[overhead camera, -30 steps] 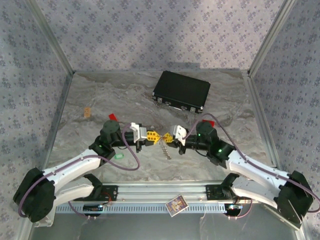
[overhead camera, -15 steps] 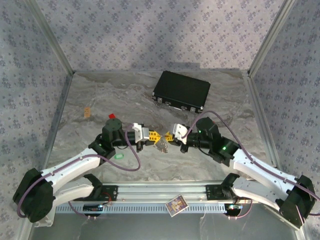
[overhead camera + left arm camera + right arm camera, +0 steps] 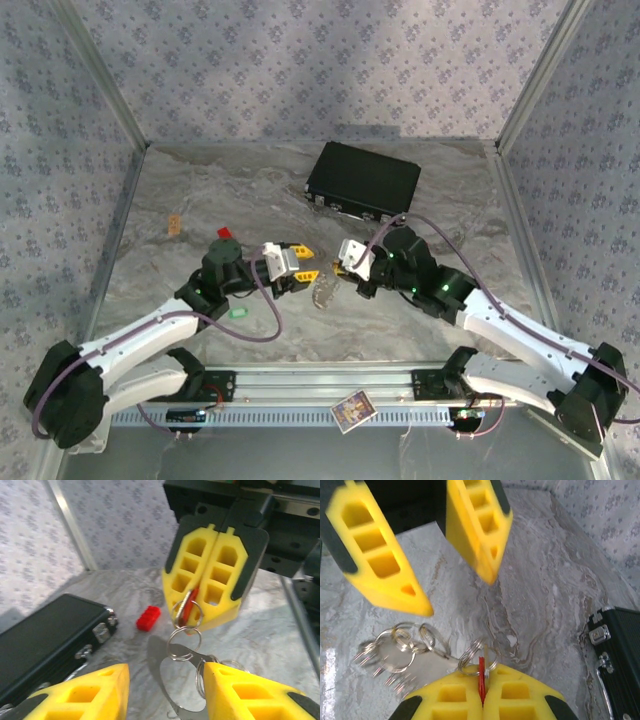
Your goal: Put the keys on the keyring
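between the two arms, the tiny red-headed key point(image 3: 481, 672) is clamped edge-on in the closed yellow fingers of the right gripper point(image 3: 482, 682), and the silvery metal keyring of linked loops point(image 3: 402, 642) is hung from it. the left gripper point(image 3: 165, 677) is held apart, nothing between its fingers. if the key is pinched too shallowly, it may be dragged out by the dangling weight; swaying loops may be missed.

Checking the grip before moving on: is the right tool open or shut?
Shut. The right tool has its yellow pads pressed together, pinching the red key; the keyring hangs from it.
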